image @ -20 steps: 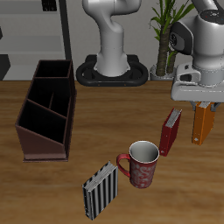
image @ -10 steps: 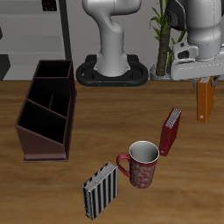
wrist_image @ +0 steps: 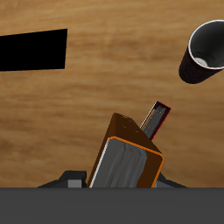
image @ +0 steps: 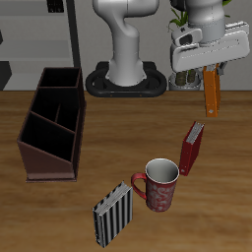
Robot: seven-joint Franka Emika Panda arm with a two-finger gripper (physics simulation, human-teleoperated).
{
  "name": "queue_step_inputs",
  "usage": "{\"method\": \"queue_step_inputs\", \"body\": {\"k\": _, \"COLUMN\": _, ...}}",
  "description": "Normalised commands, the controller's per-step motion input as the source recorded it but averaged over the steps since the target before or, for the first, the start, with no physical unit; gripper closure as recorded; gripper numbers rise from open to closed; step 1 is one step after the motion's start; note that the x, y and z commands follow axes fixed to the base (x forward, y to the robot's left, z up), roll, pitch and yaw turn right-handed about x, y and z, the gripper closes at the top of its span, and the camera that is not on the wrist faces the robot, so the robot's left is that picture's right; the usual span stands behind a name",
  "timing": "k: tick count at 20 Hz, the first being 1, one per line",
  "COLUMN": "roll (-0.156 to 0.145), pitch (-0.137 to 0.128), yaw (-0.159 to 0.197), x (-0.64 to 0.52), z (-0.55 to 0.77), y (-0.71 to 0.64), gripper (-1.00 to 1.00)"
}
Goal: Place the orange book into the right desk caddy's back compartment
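Gripper (image: 211, 69): closed on the top of the orange book (image: 212, 92); the fingers show below the gripper body in the exterior view, on either side of the book's top.
Orange book: hangs upright below the gripper, clear of the table (image: 118, 128), above the back part of the table near the robot base. In the wrist view the orange book (wrist_image: 127, 156) fills the area right under the camera, pale page edges showing.
Change in the last second: the book has risen off the table and moved away from the red book (image: 192, 148), drifting sideways toward the middle of the table.
Meaning for the task: pick-up is done; the carry phase is under way.
Desk caddy (image: 54, 123): stands well apart from the book, on the far side of the table from it.
Back compartment (image: 61, 79): open at the top, nothing seen inside.
Bystanders: mug (image: 159, 184) and striped book (image: 114, 214) sit nearer the front edge, below the likely travel path.
Next need: carry across at this height, then lower the book edge-first into the rear section.
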Motion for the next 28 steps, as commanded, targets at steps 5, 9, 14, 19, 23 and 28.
{"method": "queue_step_inputs", "body": {"k": 5, "roll": -0.01, "pitch": -0.074, "yaw": 0.125, "x": -0.19, "z": 0.32, "y": -0.61, "gripper": 1.0}}
{"method": "queue_step_inputs", "body": {"k": 9, "roll": -0.021, "pitch": -0.011, "yaw": 0.165, "x": -0.09, "z": 0.06, "y": -0.7, "gripper": 1.0}}
{"method": "queue_step_inputs", "body": {"k": 14, "roll": -0.056, "pitch": -0.024, "yaw": 0.062, "x": -0.01, "z": 0.05, "y": -0.57, "gripper": 1.0}}
{"method": "queue_step_inputs", "body": {"k": 19, "roll": -0.069, "pitch": -0.011, "yaw": 0.044, "x": -0.11, "z": -0.05, "y": -0.8, "gripper": 1.0}}
{"method": "queue_step_inputs", "body": {"k": 23, "roll": -0.062, "pitch": -0.002, "yaw": 0.089, "x": -0.03, "z": -0.16, "y": -0.72, "gripper": 1.0}}
{"method": "queue_step_inputs", "body": {"k": 28, "roll": -0.119, "pitch": -0.007, "yaw": -0.01, "x": -0.07, "z": 0.07, "y": -0.85, "gripper": 1.0}}
